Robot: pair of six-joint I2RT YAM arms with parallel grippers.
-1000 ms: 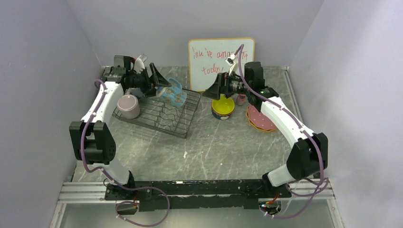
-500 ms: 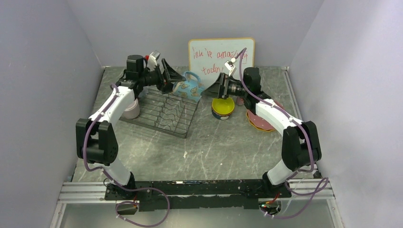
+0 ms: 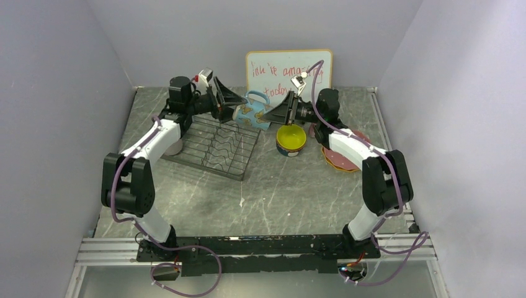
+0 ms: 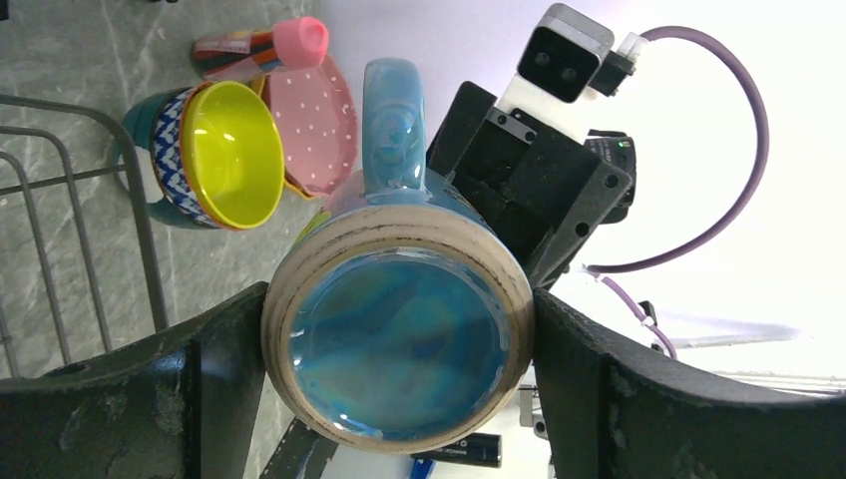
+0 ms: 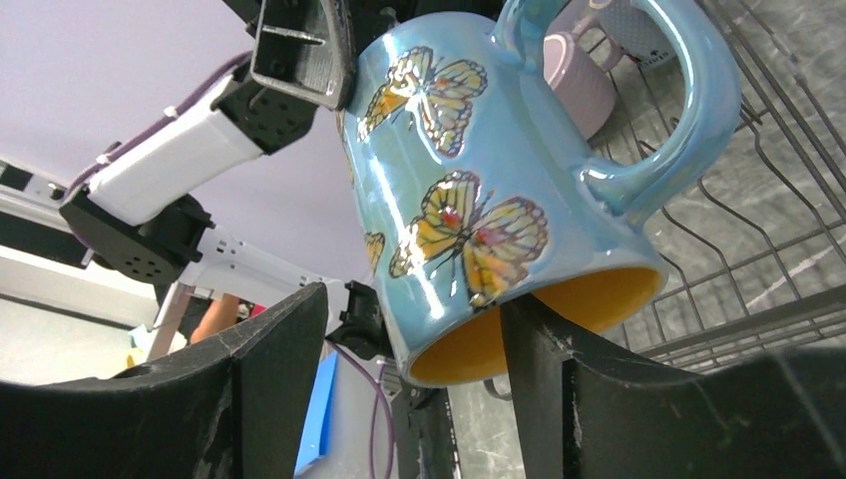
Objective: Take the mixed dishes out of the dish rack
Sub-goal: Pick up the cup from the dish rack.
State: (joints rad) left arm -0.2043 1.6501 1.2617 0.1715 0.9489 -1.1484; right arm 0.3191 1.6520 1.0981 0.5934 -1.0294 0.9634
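The blue mug [image 3: 251, 115] with butterflies and an orange inside hangs in the air just right of the black wire dish rack [image 3: 217, 146], lying sideways between my two arms. My left gripper [image 3: 234, 108] is shut on its base end [image 4: 399, 339], one finger on each side. My right gripper [image 3: 271, 117] is open round its rim [image 5: 479, 170]: one finger is inside the mouth, the other stands off the outer wall. A lilac mug [image 5: 584, 80] stands at the rack's left end, partly hidden behind my left arm in the top view.
A yellow bowl [image 3: 290, 138] sits nested in a blue-patterned bowl right of the rack. Stacked pink and orange plates [image 3: 338, 155] lie further right under my right arm. A small pink bottle [image 4: 269, 45] stands beside them. A white board [image 3: 273, 71] leans on the back wall.
My left arm carried the blue mug from above the rack to the right. My right gripper stayed almost in place, and its jaws have narrowed round the rim.
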